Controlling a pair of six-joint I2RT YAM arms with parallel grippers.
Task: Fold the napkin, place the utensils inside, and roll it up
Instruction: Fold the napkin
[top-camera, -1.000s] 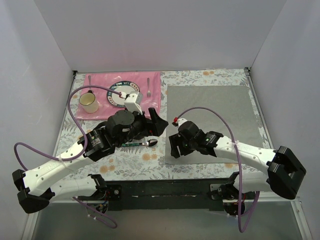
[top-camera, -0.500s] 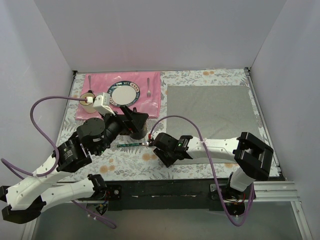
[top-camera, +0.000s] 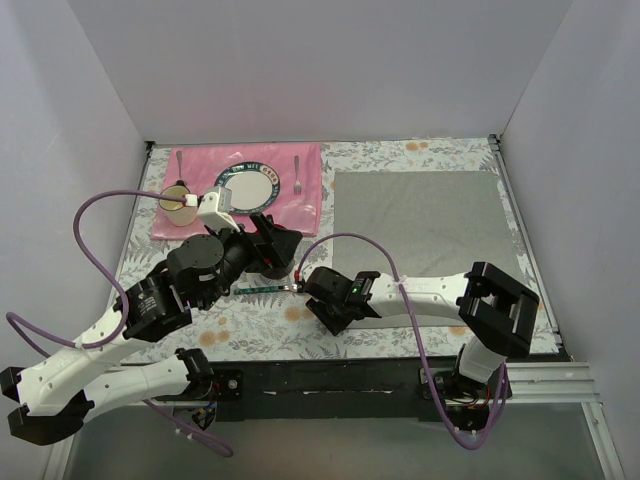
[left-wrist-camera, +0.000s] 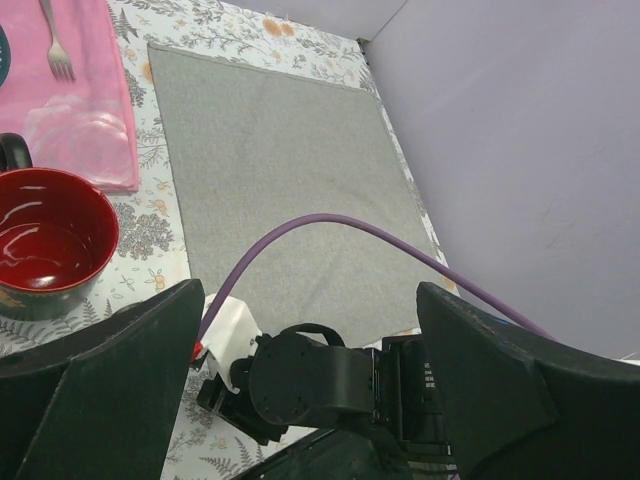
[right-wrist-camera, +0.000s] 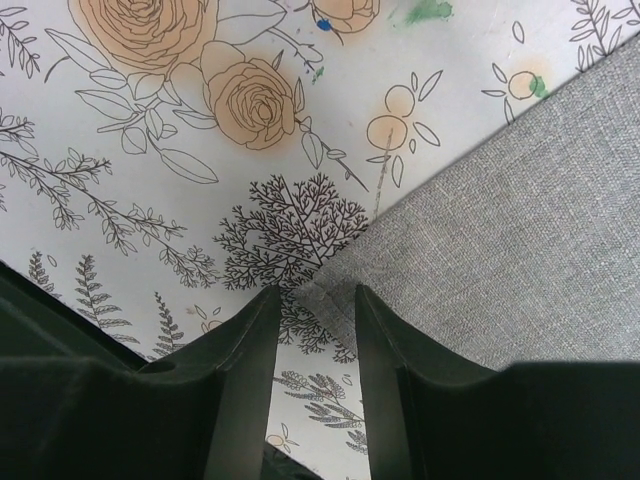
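The grey napkin (top-camera: 430, 230) lies spread flat and unfolded on the right half of the floral bench (top-camera: 400, 155), its left edge just beside the pink placemat (top-camera: 310, 205). The right arm reaches leftward across the front of the bench to the napkin's near-left corner. In the right wrist view, the right fingers (right-wrist-camera: 240, 380) stand a little apart, one on each side of that corner. The cloth shows in the gap between them and is not pinched. The green-handled utensil (top-camera: 262, 290) lies on the bare bench to the left of the napkin, between the two arms. Its metal end points towards the right arm's wrist, and what kind of head it has cannot be made out. The left arm hangs above a red mug (left-wrist-camera: 50, 240) that stands near the placemat's front edge. The left fingers (left-wrist-camera: 110, 390) are spread wide with nothing between them, and its camera looks over the napkin and a purple cable (left-wrist-camera: 330, 222). On the placemat sit a round plate (top-camera: 248, 187), a fork (top-camera: 297, 175) to its right and a cream mug (top-camera: 178, 200) at the left end.
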